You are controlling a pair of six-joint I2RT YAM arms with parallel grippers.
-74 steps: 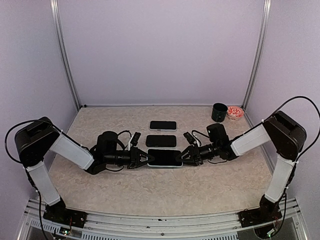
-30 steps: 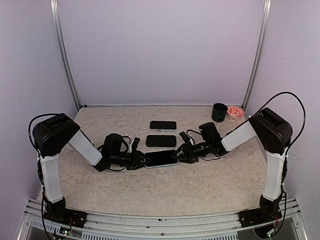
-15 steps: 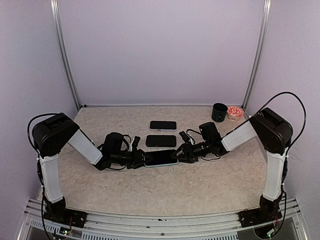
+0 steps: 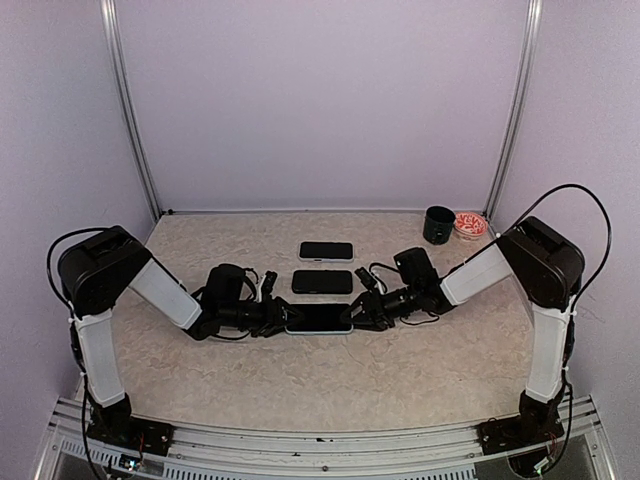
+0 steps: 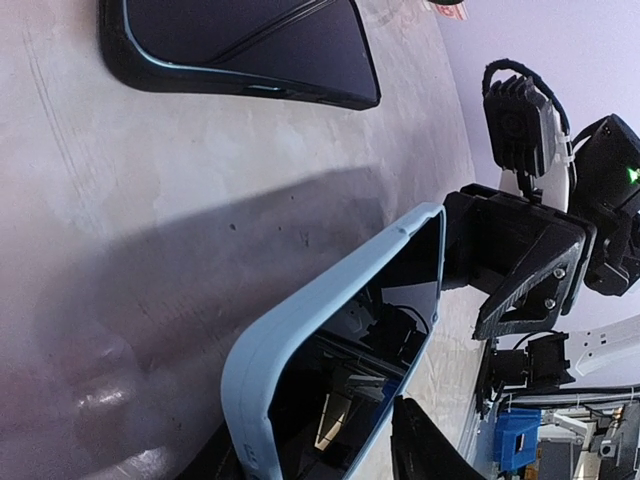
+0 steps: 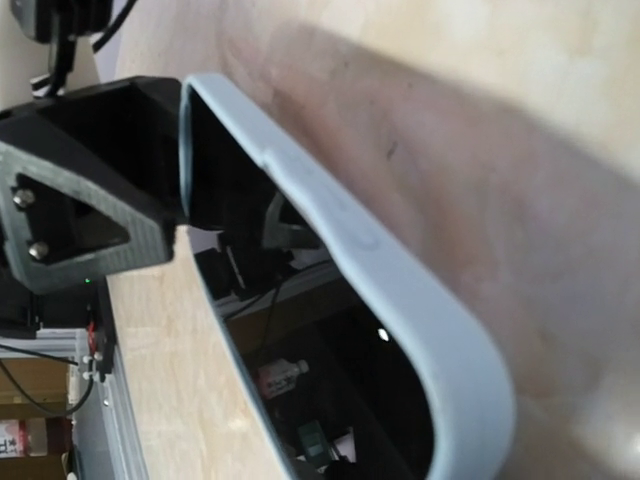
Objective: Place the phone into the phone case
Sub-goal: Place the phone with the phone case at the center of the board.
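Mid-frame on the marbled surface [image 4: 400, 370], the black phone [image 4: 318, 318] sits in its pale blue rubbery case [image 5: 300, 330], left tool [image 4: 283, 318] and right tool [image 4: 354, 311] bracketing its ends, seemingly to seat it; whether either grips, I cannot tell.

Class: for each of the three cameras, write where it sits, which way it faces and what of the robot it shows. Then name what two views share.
Top: above and behind the arms, looking down on the table; both arms show.
Left wrist: low on the left arm, facing the right gripper along the phone; own fingers at bottom.
Right wrist: low, facing the left gripper; own fingers unclear.
Shared: both wrists see the phone.
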